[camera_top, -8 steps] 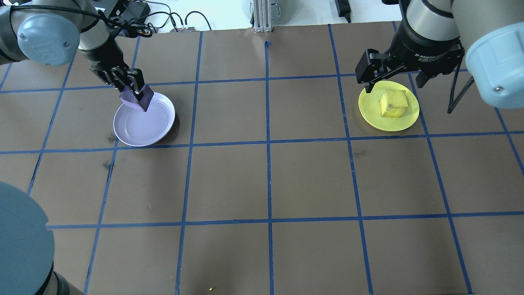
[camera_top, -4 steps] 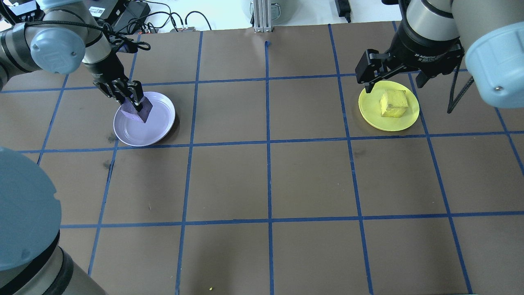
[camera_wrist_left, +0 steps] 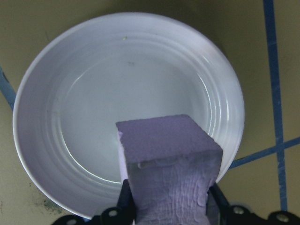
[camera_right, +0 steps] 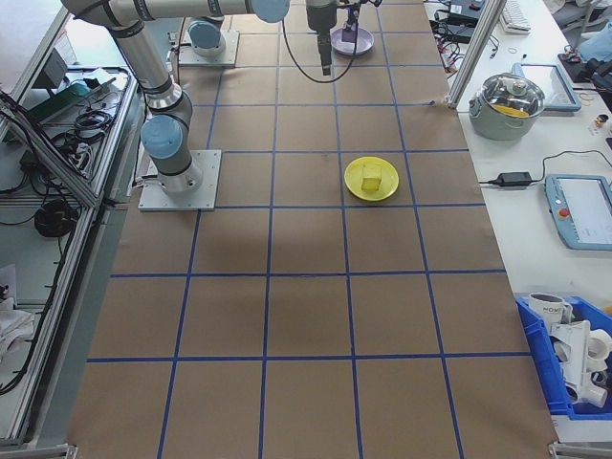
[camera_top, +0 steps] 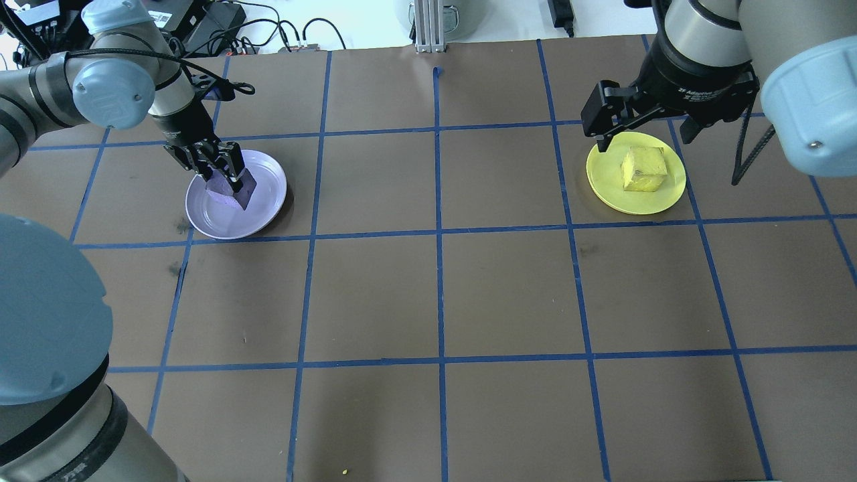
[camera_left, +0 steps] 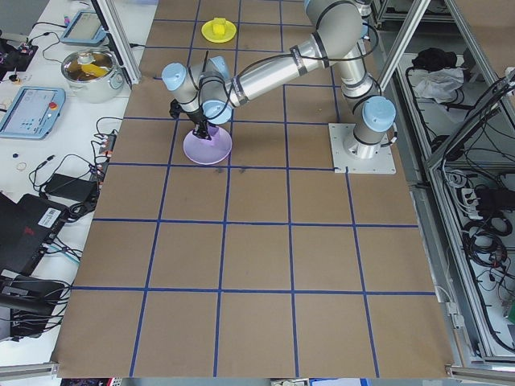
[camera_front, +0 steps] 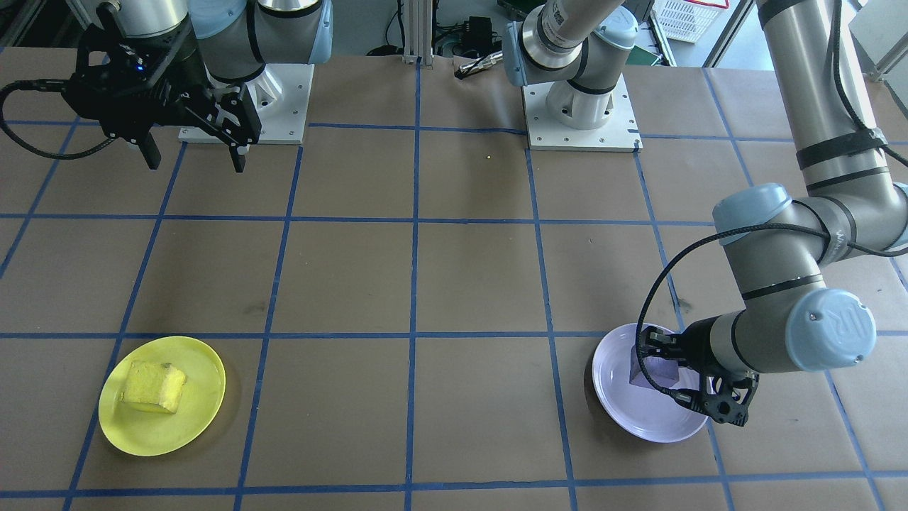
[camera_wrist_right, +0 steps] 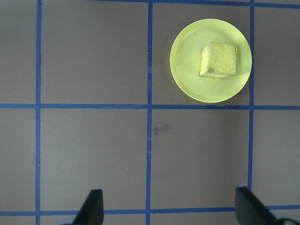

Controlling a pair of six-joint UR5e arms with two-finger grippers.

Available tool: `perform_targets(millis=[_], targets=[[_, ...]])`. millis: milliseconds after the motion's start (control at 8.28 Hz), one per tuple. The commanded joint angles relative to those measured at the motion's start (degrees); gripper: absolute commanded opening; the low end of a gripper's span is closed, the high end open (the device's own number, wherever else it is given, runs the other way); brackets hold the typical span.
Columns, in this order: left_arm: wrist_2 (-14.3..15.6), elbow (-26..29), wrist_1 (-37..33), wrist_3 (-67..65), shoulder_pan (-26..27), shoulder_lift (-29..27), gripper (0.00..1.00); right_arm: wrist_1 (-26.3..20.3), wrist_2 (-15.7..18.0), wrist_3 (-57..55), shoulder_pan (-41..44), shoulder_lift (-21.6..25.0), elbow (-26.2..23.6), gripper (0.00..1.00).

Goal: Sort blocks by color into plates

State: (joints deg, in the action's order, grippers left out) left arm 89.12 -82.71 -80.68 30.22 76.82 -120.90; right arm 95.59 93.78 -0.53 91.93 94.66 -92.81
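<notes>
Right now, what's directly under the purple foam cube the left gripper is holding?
The pale lavender round plate lies under the purple foam cube, gripped by the left gripper. The cube hides whether its underside touches the plate.

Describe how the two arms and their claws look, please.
Both arms are silver-grey metal tubes with pale blue round joint caps. Each black two-finger claw, left claw and right claw, has a black cable running along the wrist. White lettering marks the right claw's body.
</notes>
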Motion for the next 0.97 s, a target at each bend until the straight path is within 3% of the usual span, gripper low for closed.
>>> perform_targets(millis=[0,362,846], targets=[[0.2,0.9,-0.2,-0.6,0.1,3.0,1.00,0.0,0.0,0.0,-0.1,0.0,0.0,1.00],[0.2,1.4,-1.1,-4.7,0.7,7.9,1.00,0.1,0.0,0.0,-0.1,0.0,0.0,1.00],[-0.1,1.3,-6.3,-19.9,2.8,16.7,1.00,0.1,0.0,-0.1,0.0,0.0,0.0,1.00]])
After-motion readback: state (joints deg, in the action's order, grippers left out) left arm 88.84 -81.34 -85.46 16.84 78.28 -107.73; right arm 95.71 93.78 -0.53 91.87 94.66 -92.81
